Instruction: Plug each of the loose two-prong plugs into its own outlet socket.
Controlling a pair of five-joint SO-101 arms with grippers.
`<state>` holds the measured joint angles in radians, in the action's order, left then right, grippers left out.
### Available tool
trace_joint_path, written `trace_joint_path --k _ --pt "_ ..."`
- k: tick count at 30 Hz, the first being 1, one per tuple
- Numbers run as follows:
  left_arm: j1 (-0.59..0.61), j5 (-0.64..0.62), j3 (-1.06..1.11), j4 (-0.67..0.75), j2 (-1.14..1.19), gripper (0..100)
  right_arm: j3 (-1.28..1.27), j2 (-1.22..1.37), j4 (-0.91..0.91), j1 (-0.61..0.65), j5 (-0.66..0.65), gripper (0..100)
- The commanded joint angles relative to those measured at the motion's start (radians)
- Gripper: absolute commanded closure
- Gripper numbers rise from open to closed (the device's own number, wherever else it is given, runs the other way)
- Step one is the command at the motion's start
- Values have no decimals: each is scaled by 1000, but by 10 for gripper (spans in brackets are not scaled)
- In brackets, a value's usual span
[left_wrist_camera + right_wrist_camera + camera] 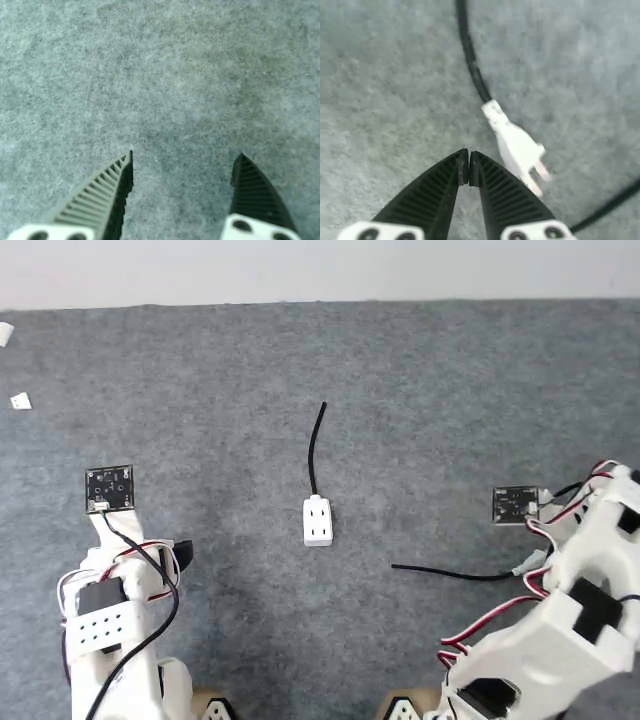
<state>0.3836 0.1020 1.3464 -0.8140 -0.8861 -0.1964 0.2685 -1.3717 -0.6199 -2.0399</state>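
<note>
Trailing a black cord, the white two-prong plug lies just beside the closed right tool.

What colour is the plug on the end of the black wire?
White; the plug shows best in the right wrist view.

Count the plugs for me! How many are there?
1. The plug lies just beside the shut right claw, on its black cord; more may be hidden.
</note>
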Motion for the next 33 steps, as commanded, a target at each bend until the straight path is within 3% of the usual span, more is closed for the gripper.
trace_joint_path --k 1,9,13,21,29,33 --pt "-2 0 -8 18 -17 702 64 -104 -117 64 -12 986" --pt "-2 0 -8 18 -17 702 23 -127 -65 154 48 959" --pt "-2 0 -8 18 -17 702 12 -68 16 150 75 864" --pt "-2 0 -8 18 -17 702 8 -24 12 139 41 926" --pt "-2 0 -8 18 -17 702 23 -18 -25 111 15 826" --pt "-2 0 -8 18 -17 702 17 -15 -31 111 11 823"
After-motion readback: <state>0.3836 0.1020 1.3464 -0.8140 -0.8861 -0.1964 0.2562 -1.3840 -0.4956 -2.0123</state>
